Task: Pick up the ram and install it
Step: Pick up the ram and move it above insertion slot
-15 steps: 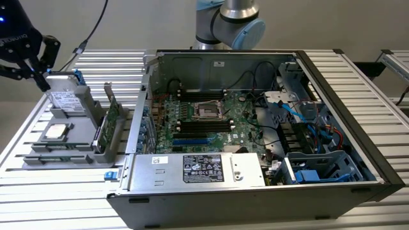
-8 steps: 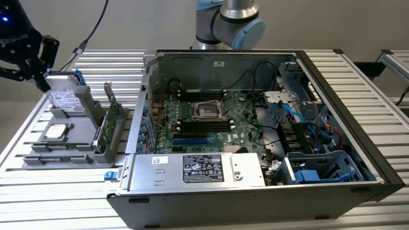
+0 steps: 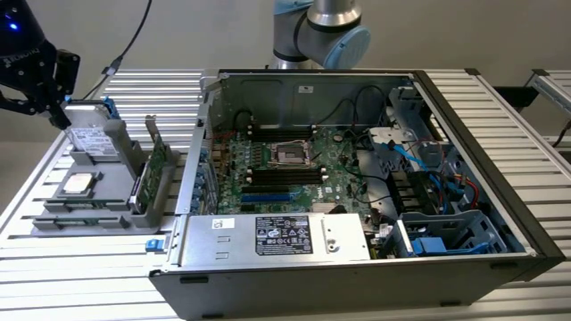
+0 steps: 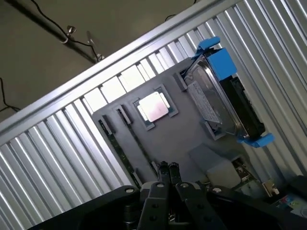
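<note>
The gripper [image 3: 55, 115] is seen near the top of the upright hard drive [image 3: 89, 137], at the far end of the grey holder tray [image 3: 114, 190] that is set to the exterior view's left of the open computer case [image 3: 482, 200]. In the wrist view its fingertips [image 4: 163, 166] are drawn close together, with nothing held between them. The ram [image 3: 79, 219] is seated on edge in a narrow slot at the tray's near end, beyond the processor [image 3: 80, 182] and apart from the gripper

tray [image 3: 114, 199] exterior view's left of case [image 3: 295, 83]; hard drive [image 3: 87, 137] upright at tray's rear; processor [image 3: 79, 182] before it; ram [image 3: 71, 220] frontmost
</note>
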Controlling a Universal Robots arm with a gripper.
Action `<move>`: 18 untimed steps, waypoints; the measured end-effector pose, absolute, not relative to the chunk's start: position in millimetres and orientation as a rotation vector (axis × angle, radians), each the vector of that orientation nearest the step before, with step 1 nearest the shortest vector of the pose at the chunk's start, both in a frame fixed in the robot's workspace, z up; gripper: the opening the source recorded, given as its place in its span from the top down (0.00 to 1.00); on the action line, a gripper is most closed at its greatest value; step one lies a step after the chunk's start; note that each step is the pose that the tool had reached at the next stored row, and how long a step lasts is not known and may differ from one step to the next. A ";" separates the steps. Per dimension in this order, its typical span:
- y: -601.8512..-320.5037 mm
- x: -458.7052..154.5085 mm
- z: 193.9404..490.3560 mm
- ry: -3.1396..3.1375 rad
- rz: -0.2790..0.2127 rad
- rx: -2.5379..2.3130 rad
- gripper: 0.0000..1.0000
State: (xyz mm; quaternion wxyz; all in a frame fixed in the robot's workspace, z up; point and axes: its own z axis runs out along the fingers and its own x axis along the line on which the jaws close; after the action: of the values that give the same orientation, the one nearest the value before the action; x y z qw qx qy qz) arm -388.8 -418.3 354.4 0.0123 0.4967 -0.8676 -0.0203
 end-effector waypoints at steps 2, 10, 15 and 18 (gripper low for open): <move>-418.3 -388.8 354.2 -2.675 -0.063 1.598 0.90; -418.3 -388.7 353.2 -2.550 -0.059 1.786 0.90; -418.3 -388.7 352.6 -2.465 -0.057 1.898 0.90; -418.3 -388.7 352.3 -2.410 -0.056 1.966 0.90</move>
State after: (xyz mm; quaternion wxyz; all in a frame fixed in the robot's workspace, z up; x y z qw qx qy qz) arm -388.7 -418.3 352.3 0.0155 0.6320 -0.7746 -0.0180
